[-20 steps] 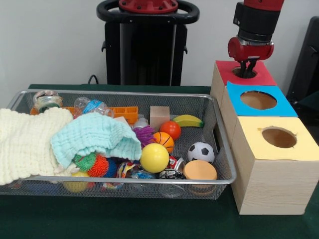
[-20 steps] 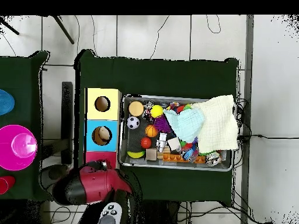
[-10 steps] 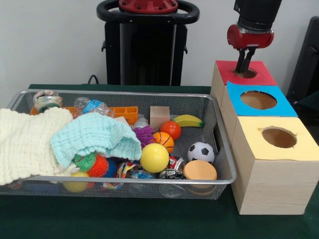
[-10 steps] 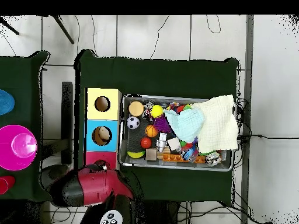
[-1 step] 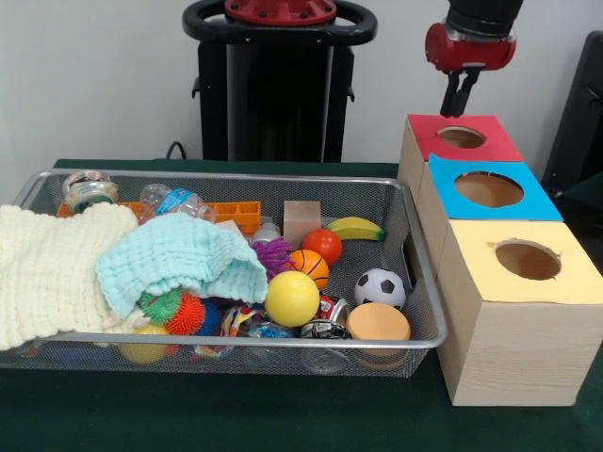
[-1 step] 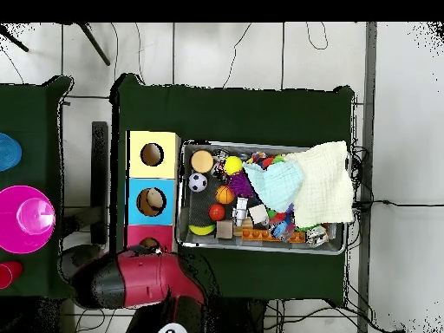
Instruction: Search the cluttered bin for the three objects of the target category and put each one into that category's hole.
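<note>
Tool [image 5: 460, 97] above red hole [image 5: 462, 137] (shut)

yellow ball [image 5: 291, 298], black-and-white soccer ball [image 5: 380, 287], mint cloth [image 5: 179, 260]

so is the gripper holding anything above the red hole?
No. In the front view the gripper hangs above the red box's hole with nothing between or below its tips.
</note>
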You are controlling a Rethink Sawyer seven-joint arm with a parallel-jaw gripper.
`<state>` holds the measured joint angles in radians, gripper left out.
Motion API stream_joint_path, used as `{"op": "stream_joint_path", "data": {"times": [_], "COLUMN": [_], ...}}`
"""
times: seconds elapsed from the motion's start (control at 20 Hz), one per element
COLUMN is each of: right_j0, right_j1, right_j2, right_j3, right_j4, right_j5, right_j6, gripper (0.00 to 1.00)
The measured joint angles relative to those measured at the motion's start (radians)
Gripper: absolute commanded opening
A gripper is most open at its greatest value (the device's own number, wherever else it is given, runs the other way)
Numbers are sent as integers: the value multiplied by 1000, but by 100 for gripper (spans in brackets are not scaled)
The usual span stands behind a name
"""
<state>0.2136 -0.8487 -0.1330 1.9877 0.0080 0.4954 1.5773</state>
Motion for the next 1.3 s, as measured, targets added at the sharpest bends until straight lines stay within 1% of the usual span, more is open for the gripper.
{"op": "stream_joint_path", "data": {"times": [0.5, 0.7, 1.0, 1.3], "right_j0": [-83, -130, -168, -206], "right_j1": [-21, -22, -21, -21], "right_j2": [0, 1, 6, 20], "right_j3": [-35, -50, -59, -88], "right_j4": [0, -1, -1, -2], "right_j5": [19, 19, 19, 22], "right_j6": [0, 0, 0, 0], "gripper": [0, 0, 0, 0]}}
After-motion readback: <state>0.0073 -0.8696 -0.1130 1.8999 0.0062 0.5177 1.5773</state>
